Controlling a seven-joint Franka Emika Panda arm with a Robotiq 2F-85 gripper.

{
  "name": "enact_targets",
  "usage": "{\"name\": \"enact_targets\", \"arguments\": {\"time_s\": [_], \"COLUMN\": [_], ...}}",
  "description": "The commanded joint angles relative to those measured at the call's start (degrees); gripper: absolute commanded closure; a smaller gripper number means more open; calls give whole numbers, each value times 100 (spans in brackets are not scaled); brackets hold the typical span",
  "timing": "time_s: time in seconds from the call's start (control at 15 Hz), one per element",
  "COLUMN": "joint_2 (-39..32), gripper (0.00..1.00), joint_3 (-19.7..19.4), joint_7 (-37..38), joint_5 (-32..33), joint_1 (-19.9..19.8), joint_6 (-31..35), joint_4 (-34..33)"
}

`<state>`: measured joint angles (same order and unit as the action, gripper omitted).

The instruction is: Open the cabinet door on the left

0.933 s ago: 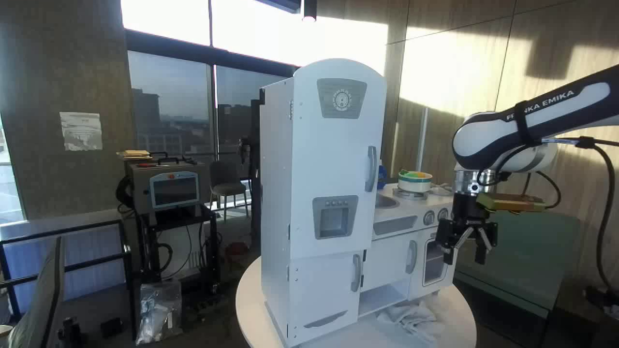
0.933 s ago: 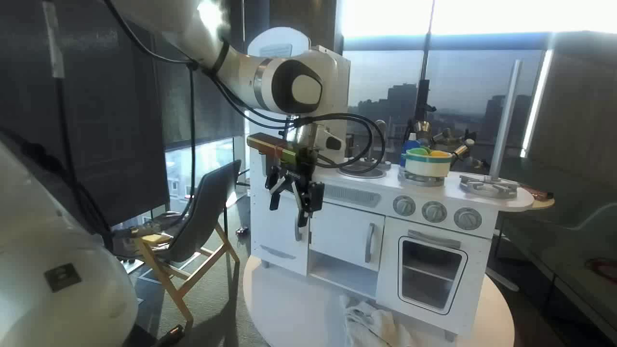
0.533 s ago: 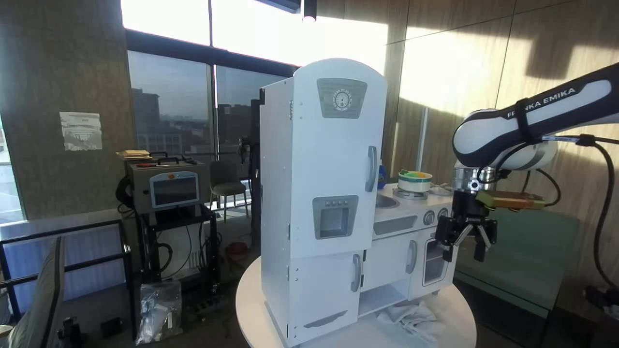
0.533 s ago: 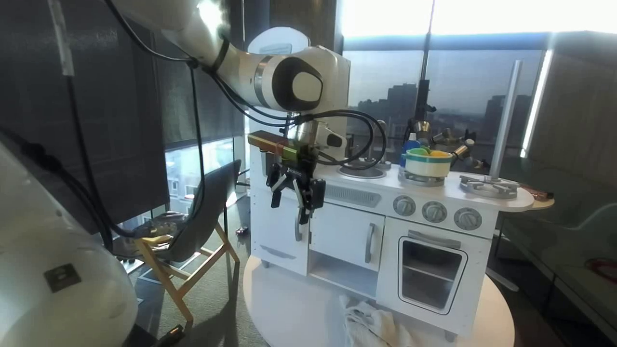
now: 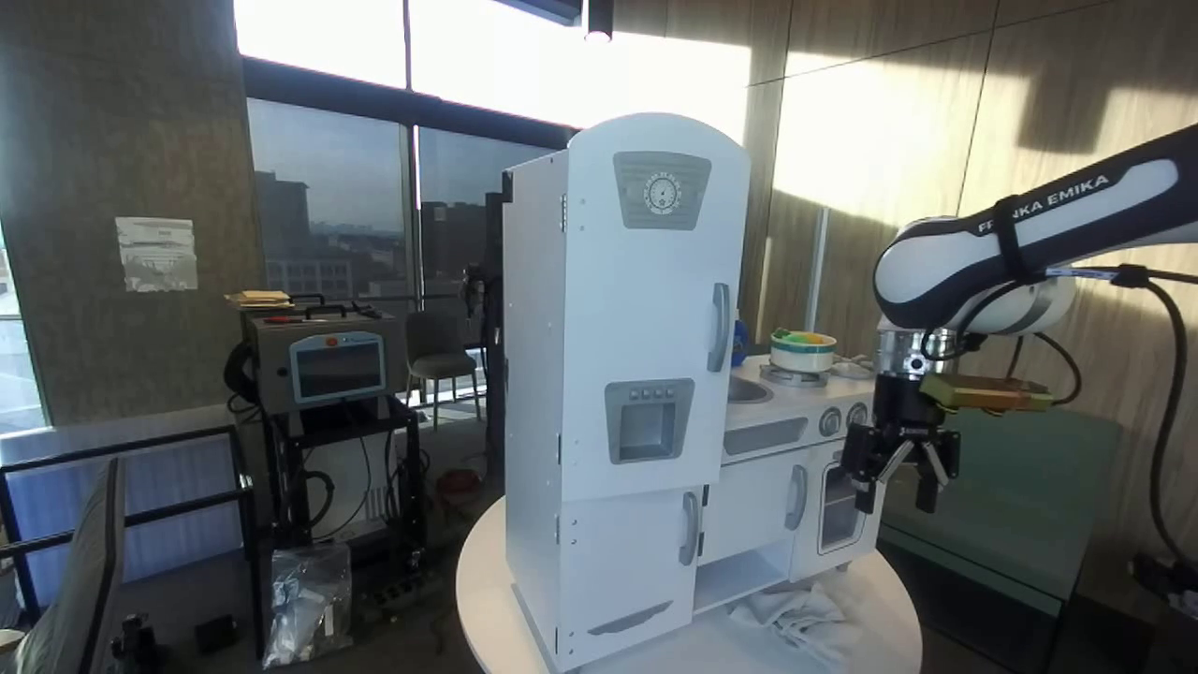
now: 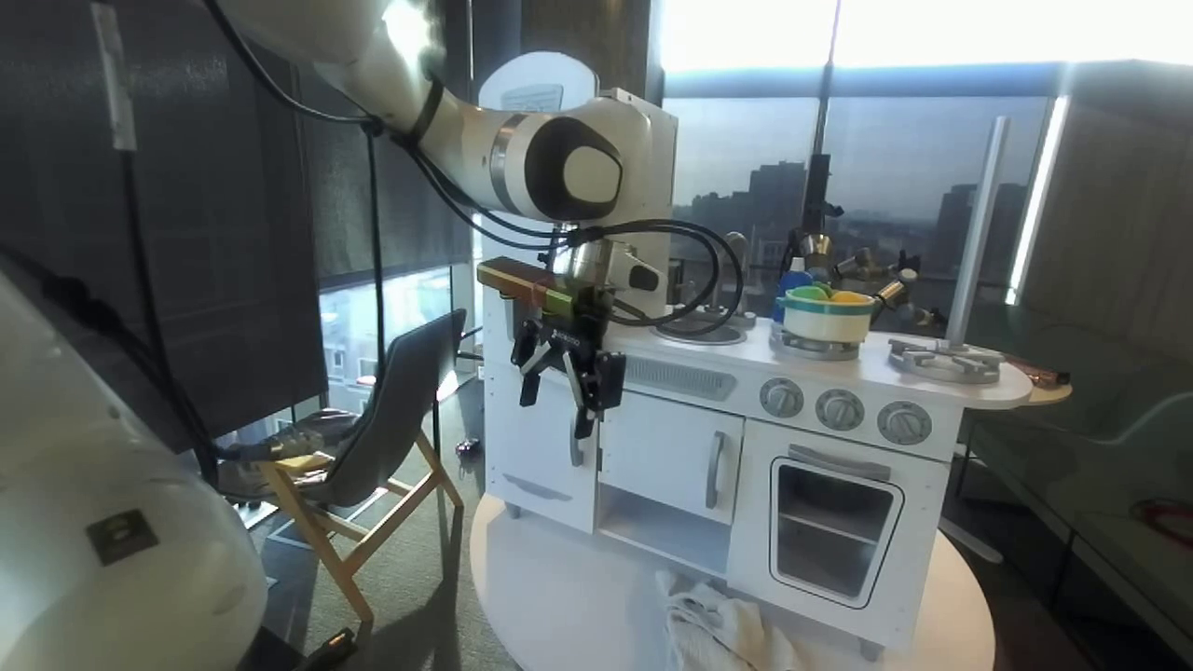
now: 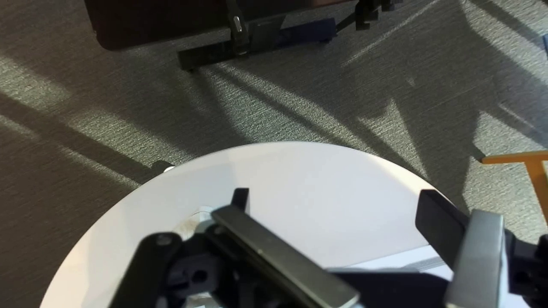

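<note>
The cabinet door (image 5: 618, 309) is the tall white toy-fridge door with a rounded top and a round grey emblem. It looks shut or nearly shut in an exterior view. Its grey handle (image 5: 719, 328) is on its right edge. In an exterior view only the door's top (image 6: 536, 73) shows well; the arm hides much of the rest. My gripper (image 5: 897, 504) hangs pointing down, to the right of the door and lower than the handle, apart from it. It also shows in an exterior view (image 6: 557, 412). In the wrist view the gripper (image 7: 334, 203) is open, with nothing between its fingers.
The toy kitchen has a lower fridge door (image 5: 627, 562), an oven door (image 6: 834, 531) and a pot (image 6: 825, 319) on its stove. It stands on a round white table (image 6: 578, 587). A cloth (image 6: 718, 629) lies in front. A chair (image 6: 405, 401) stands beside the table.
The gripper rose very slightly, then came back down by about as much. The arm's hanging cable swayed. The door and the kitchen have not moved.
</note>
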<state>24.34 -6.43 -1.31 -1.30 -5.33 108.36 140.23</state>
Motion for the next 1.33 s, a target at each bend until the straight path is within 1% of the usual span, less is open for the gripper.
{"name": "enact_targets", "arguments": {"time_s": [0.0,0.07,0.13,0.27,0.67,0.8,1.0,1.27], "joint_2": [122,134,393,595,1460,1662,1848,1966], "gripper": [0,0,0,0,0,0,0,0], "joint_3": [121,156,177,225,412,561,829,962], "joint_7": [-276,-311,-326,-336,-92,8,271,401], "joint_5": [-118,-144,-175,-223,-359,-393,-430,-667], "joint_1": [198,258,297,387,526,609,729,1055], "joint_6": [700,1001,1204,1561,2421,2789,3488,4590], "joint_4": [178,156,347,378,470,486,495,670]}}
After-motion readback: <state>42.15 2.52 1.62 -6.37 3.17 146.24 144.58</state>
